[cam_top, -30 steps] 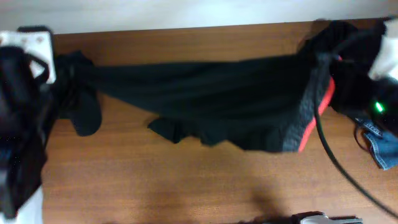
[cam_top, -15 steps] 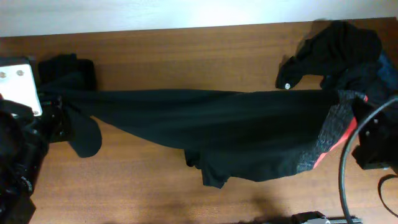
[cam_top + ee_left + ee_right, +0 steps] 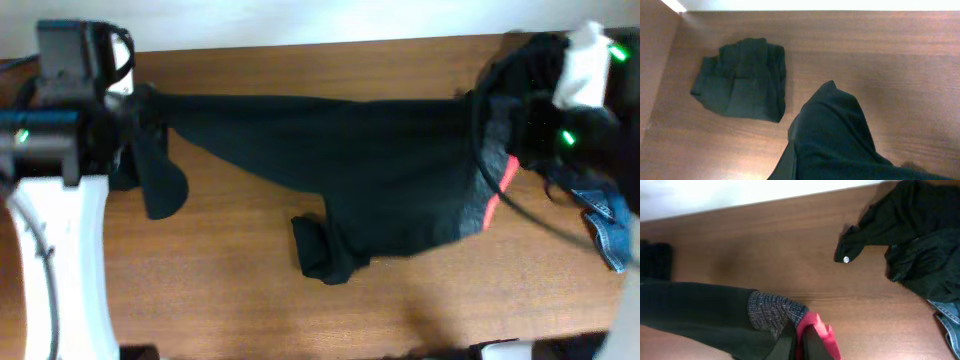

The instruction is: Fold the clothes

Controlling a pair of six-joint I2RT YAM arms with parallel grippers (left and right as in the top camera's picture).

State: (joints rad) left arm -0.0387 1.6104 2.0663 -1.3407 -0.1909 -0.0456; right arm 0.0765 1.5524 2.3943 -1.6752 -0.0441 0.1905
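- Strung between both arms along the far half of the desk [image 3: 300, 310]: long black trousers [image 3: 360, 190], soft and creased, running from near the left edge to near the right edge.
- At the right end, a speckled grey waistband [image 3: 772, 312], with a bright red-orange lining [image 3: 815, 330] turned out beside it.
- Sagging from the middle toward the desk's centre, one loose black fold, its crumpled end hanging above the wood.
- Near the left edge, a second black flap drooping from the gathered leg end.
- Left gripper [image 3: 128, 112] closed on the leg end; fingers themselves hard to make out in the left wrist view, only bunched black cloth at the bottom.
- Right gripper [image 3: 799, 347] pinched tight on the waistband and lining, jaws together at the bottom of the right wrist view.
- By the far left corner, flat on the wood and apart from the trousers, a folded black garment [image 3: 740, 87].
- In the far right corner, a heap of black garments [image 3: 920, 235], one limb reaching left with a small white round stud [image 3: 846, 259] at its tip.
- At the right edge, just beside that heap, a blue denim piece [image 3: 610, 225].
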